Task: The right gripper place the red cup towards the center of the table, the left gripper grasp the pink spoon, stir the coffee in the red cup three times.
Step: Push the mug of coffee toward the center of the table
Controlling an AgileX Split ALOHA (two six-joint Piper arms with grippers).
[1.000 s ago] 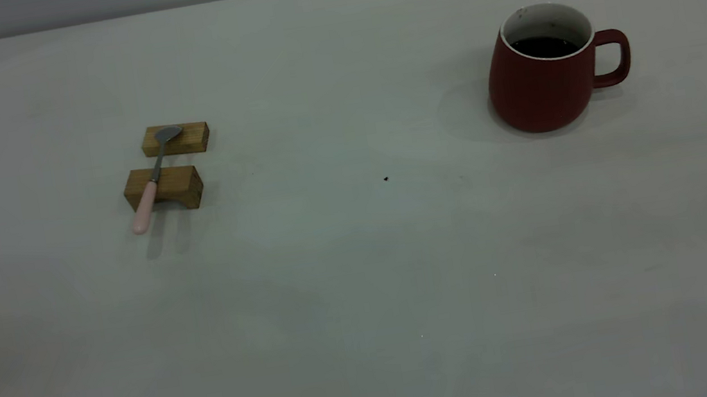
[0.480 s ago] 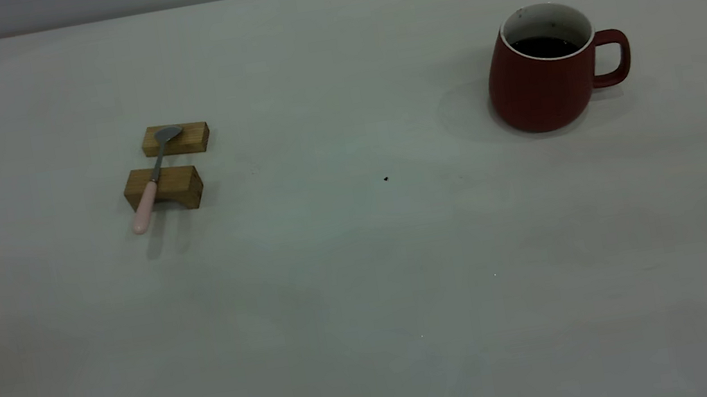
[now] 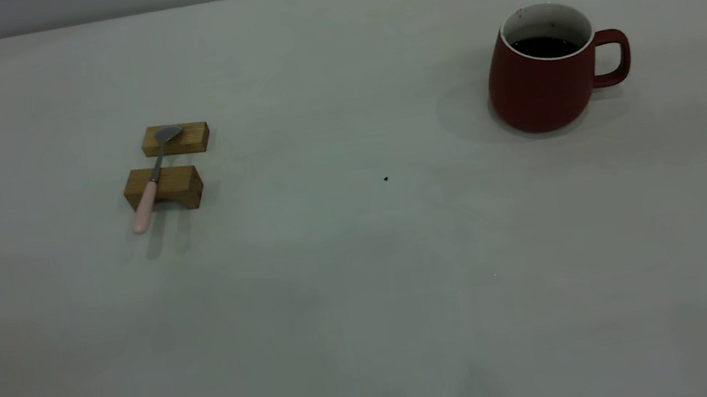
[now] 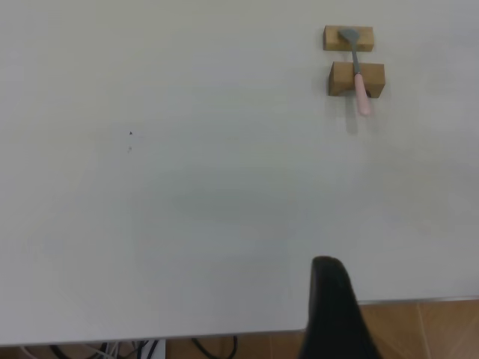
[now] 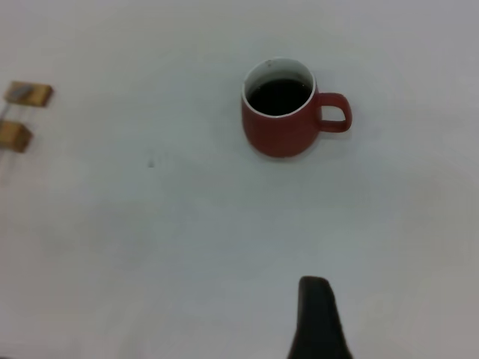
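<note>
The red cup (image 3: 543, 86) stands upright at the right back of the table (image 3: 366, 281), handle to the right, with dark coffee (image 3: 543, 47) inside. The pink spoon (image 3: 153, 179) lies across two wooden blocks at the left, its grey bowl on the far block and its pink handle overhanging the near one. Neither gripper shows in the exterior view. Only a dark tip of my left gripper (image 4: 329, 299) shows in the left wrist view, far from the spoon (image 4: 356, 71). My right gripper (image 5: 316, 314) is likewise a dark tip, well short of the cup (image 5: 281, 123).
The far wooden block (image 3: 176, 139) and the near one (image 3: 164, 187) carry the spoon. A tiny dark speck (image 3: 386, 179) marks the table's middle. The table's edge, with brown floor and cables beyond it, shows beside the left gripper.
</note>
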